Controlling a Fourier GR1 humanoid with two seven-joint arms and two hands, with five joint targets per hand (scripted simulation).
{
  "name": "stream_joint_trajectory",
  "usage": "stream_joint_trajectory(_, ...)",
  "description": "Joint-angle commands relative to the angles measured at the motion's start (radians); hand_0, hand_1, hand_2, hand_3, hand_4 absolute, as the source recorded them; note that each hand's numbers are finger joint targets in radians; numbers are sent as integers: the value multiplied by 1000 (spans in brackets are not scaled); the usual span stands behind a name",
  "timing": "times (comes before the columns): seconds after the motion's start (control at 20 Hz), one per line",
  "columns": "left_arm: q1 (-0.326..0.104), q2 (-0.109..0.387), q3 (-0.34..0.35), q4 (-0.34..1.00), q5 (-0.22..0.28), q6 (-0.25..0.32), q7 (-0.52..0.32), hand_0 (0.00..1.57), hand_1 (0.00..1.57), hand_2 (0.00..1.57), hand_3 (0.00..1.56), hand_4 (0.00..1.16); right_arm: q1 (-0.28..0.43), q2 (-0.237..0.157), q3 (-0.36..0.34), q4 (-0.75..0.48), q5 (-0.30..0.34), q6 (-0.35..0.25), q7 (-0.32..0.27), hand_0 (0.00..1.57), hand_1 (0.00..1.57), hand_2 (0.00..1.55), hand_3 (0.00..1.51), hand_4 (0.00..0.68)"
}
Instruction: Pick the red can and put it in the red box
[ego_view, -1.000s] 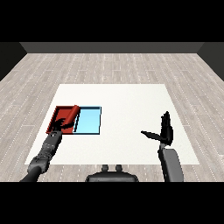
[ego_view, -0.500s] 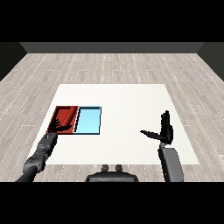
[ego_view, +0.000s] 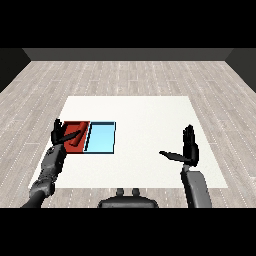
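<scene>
Trays number two, red tray (ego_view: 67, 127) holding one red can (ego_view: 76, 138); both left hand (ego_view: 58, 135) and right hand (ego_view: 188, 150) spread wide.

No text, label or number can be read anywhere.

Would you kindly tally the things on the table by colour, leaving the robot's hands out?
Red: 2, the red tray and the red can lying in it.
Light blue: 1, the light blue tray beside the red one.
Total: 3.
</scene>
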Motion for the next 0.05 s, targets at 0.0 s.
stream_joint_trajectory(0.0,24,-97,14,-158,60,-120,-194,0,0,0,0,0,-4,15,49,-56,-28,45,12,0,0,0,0,0)
